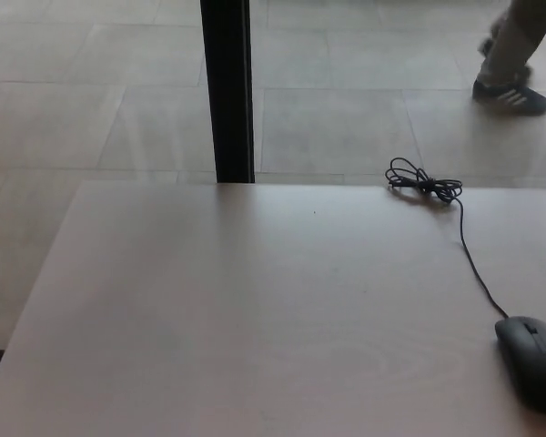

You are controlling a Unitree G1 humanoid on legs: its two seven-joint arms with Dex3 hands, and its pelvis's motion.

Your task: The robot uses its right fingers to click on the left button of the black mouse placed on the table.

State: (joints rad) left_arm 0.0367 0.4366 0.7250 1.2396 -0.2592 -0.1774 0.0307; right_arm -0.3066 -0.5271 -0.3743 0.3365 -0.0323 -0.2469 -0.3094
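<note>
Mouse (532, 361) on the table (255, 309), near right corner
Its cable (469, 250) runs back to a coil at the far edge

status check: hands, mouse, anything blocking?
Both hands out of view. Black mouse untouched at the table's right edge, cable bundled at the far edge. Nothing blocking the mouse; a person's legs on the floor beyond.

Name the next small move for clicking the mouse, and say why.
Probably bring the right hand into view over the black mouse at the table's near right edge. Neither hand shows yet, and the mouse lies untouched, its cable trailing away.
</note>
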